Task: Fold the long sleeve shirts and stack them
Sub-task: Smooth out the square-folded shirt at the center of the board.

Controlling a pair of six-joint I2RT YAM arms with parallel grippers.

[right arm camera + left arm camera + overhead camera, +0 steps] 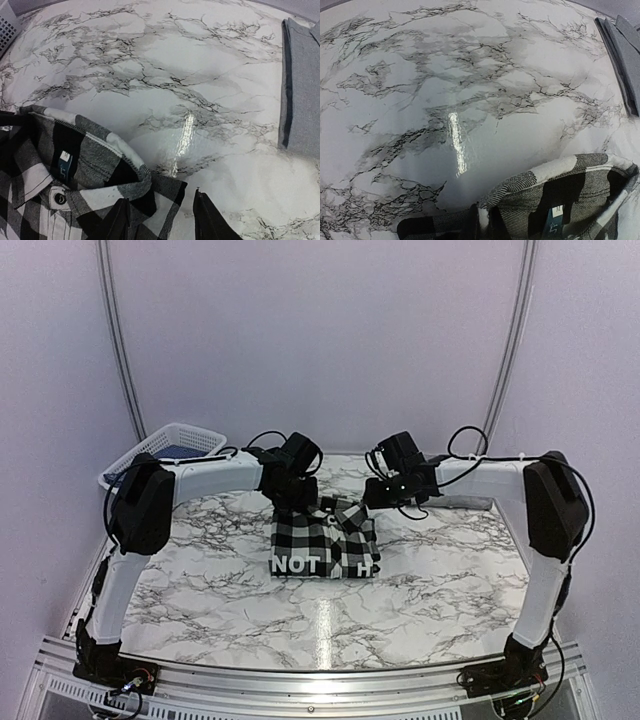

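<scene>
The white-and-black left arm [140, 510] and right arm [555, 505] rise from the near edge and reach inward over the grey-veined white marble table [200, 580]. In the middle of it lies the black-and-white checked cloth shirt [318, 535], folded into a compact block. Its black band of white block letters runs along the near edge, reading "NOT" and, past a fold, "H". The collar [115, 150] lies open at the far side, with a small blue label [64, 164] inside and a dark button [60, 198] below it.

The right gripper [162, 222] hangs at the collar's right corner, jaws apart. One dark finger [120, 222] is over the checked cloth and the other over bare marble, with the cloth's edge between them. The left gripper [298, 502] is down at the collar's left end. Its fingers do not show clearly, but it grips the cloth.

Farther back on the right lies a folded grey cloth [300, 90], apart from the shirt. At the far left stands a white plastic lattice basket [135, 462] with something blue [182, 452] inside.
</scene>
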